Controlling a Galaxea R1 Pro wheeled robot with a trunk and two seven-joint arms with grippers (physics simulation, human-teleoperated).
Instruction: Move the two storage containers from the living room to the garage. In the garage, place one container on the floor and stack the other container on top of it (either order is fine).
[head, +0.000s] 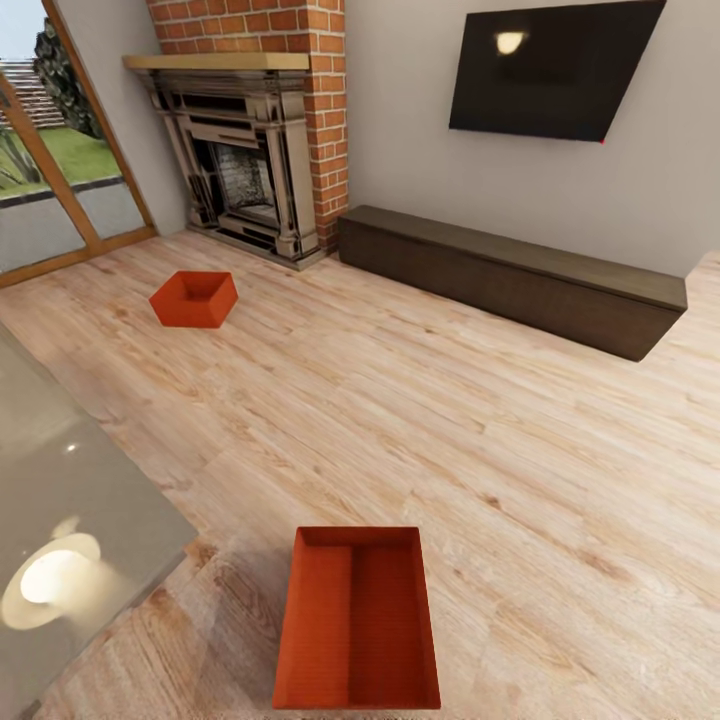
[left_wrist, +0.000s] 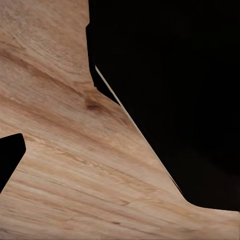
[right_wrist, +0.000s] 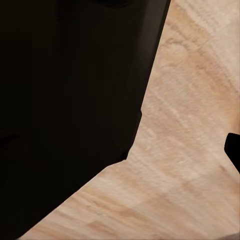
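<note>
Dark robot body (left_wrist: 170, 90) beside the left wrist camera, dark body (right_wrist: 65, 100) beside the right, hands' state unclear

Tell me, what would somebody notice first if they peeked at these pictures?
Probably the two orange-red open-top rectangular bins on the light wood plank floor: the near bin lies right below the camera, the far bin sits in front of the red brick fireplace. Next comes the black flat TV on the white wall, above a long dark wooden bench.
</note>
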